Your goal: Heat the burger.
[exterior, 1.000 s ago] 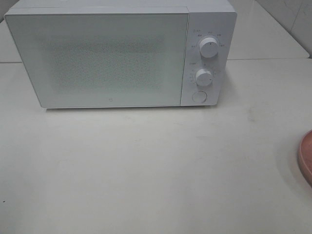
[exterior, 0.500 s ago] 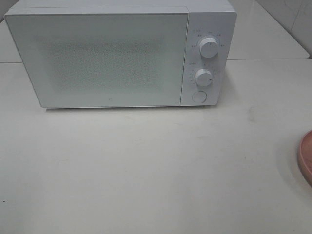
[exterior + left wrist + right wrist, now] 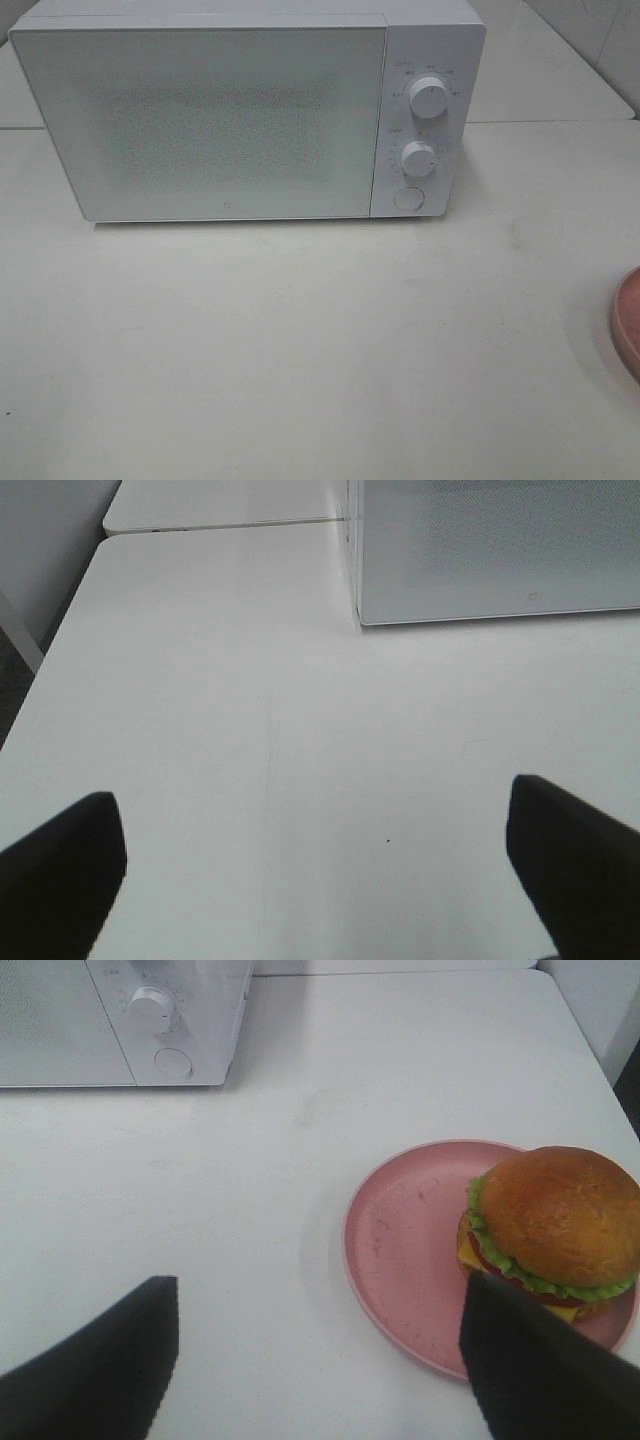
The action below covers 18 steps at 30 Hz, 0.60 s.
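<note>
The burger (image 3: 553,1225), with an orange-brown bun, green lettuce and a yellow cheese edge, sits on the round pink plate (image 3: 400,1250) in the right wrist view. My right gripper (image 3: 320,1360) hovers open above the table just short of the plate, holding nothing. One black finger (image 3: 530,1370) overlaps the plate's near edge in that view. The white microwave (image 3: 250,110) stands at the back of the table with its door shut. My left gripper (image 3: 320,870) is open over bare table in front of the microwave's left corner. Neither arm appears in the exterior high view.
Only a sliver of the pink plate (image 3: 628,325) shows at the right edge of the exterior high view. The microwave has two white knobs (image 3: 428,100) and a round button (image 3: 407,198) on its right panel. A second table adjoins behind.
</note>
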### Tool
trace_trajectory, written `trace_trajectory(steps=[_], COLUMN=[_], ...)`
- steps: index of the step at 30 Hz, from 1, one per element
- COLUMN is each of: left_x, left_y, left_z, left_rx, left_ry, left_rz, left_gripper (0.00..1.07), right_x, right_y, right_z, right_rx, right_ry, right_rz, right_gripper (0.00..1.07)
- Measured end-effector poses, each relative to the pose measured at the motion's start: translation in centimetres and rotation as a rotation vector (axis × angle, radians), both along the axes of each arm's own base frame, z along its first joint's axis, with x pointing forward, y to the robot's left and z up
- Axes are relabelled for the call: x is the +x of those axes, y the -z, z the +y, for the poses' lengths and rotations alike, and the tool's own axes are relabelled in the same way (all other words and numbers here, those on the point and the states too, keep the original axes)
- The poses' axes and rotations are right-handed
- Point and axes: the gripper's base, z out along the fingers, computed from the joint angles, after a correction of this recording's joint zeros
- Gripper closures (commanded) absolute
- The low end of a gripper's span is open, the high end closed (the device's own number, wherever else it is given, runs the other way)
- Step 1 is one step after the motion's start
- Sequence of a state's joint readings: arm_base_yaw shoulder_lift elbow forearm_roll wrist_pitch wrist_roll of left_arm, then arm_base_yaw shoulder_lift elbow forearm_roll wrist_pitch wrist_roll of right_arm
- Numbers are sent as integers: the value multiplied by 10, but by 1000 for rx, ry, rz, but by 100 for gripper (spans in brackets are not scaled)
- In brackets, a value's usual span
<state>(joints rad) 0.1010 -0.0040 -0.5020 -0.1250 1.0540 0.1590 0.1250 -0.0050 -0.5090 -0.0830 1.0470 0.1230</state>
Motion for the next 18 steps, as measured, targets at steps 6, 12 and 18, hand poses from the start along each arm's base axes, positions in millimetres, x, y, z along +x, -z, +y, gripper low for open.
trace_trajectory(steps=[6, 12, 18], left_x=[0, 0, 0], left_y=[0, 0, 0], left_z=[0, 0, 0], left_rx=[0, 0, 0], left_ry=[0, 0, 0], left_rz=[0, 0, 0], left_gripper=[8, 8, 8], right_x=[0, 0, 0], right_y=[0, 0, 0], right_z=[0, 0, 0], right_rx=[0, 0, 0], right_ry=[0, 0, 0], right_rz=[0, 0, 0], right_gripper=[32, 32, 32])
